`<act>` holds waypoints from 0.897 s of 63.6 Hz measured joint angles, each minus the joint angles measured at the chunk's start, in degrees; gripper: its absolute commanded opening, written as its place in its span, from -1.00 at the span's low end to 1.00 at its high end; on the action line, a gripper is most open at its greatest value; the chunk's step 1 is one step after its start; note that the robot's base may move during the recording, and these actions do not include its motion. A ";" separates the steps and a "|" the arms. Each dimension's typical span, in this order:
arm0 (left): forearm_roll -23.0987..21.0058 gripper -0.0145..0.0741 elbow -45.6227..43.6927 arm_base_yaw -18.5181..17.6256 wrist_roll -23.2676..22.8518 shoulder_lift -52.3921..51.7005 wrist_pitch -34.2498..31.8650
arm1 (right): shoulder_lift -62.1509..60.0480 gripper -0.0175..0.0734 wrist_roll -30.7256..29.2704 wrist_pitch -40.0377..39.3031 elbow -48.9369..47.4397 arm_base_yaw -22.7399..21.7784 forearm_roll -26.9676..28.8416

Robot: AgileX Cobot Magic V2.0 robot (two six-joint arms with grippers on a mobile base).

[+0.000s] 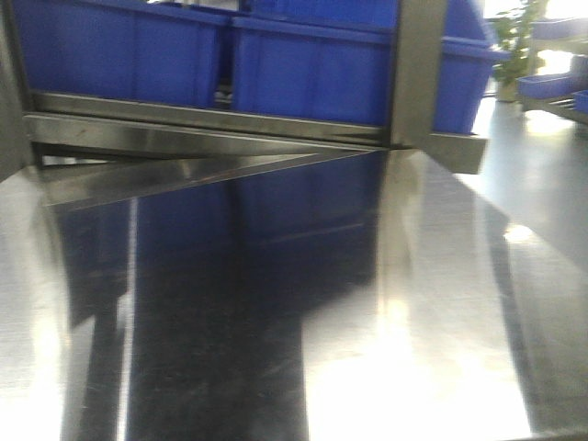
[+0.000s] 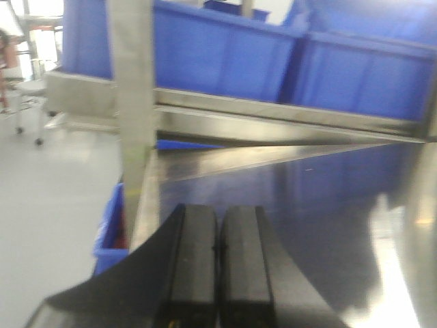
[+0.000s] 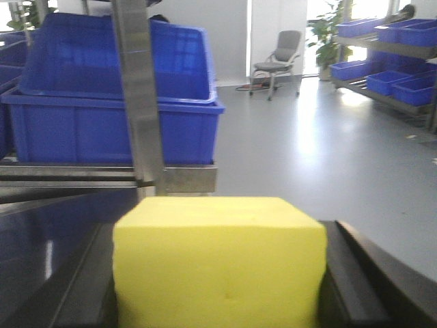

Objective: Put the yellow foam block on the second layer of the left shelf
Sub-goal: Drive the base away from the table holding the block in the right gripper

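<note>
**Operator:** Where is the block, and which way does it lie?

**Spotter:** Your yellow foam block (image 3: 218,266) sits between the right fingers (image 3: 362,287) and fills the gap from one to the other. The fingers are spread as wide as the block and clamp its two ends. Its long axis runs crosswise, finger to finger. One broad, plain face is turned back toward your wrist camera, and the top face is level. (The underside is cut off by the frame, so I can't tell you whether it touches the tabletop (image 1: 276,322).)

**Operator:** And the bins?

**Spotter:** Straight beyond your right fingertips, behind a steel post (image 3: 140,116), stacked blue bins (image 3: 116,123) sit one inside the other on a shelf rail (image 3: 184,179). Their walls hide whatever is inside. Far off to the right of those fingers, open racks carry more small bins (image 3: 396,75). You can't see the contents of those either.

**Operator:** How are my arms set?

**Spotter:** Your right fingers point forward, roughly level, toward that post. Your left fingers (image 2: 218,232) are pressed together side by side with nothing between them. They reach forward, low over the steel tabletop near its left edge. An upright (image 2: 133,102) stands just ahead and to the left of the fingertips. A lower blue bin (image 2: 109,232) sits off the edge on that same side.
</note>
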 measured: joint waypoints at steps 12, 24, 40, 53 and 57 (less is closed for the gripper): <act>0.00 -0.36 0.00 0.00 0.00 0.00 -0.18 | -0.12 0.04 0.00 0.00 0.00 0.00 0.00; 0.00 -0.36 0.00 0.00 0.00 0.00 0.01 | -0.12 0.04 0.00 0.39 0.00 0.00 0.00; 0.00 -0.36 0.00 0.00 0.00 0.00 -0.09 | 0.07 0.04 0.00 0.39 0.00 0.00 0.00; 0.00 -0.36 0.00 0.00 0.00 0.00 -0.09 | 0.12 0.04 0.00 0.39 0.00 0.00 0.00; 0.00 -0.36 0.00 0.00 0.00 0.00 -0.09 | 0.12 0.04 0.00 0.39 0.00 0.00 0.00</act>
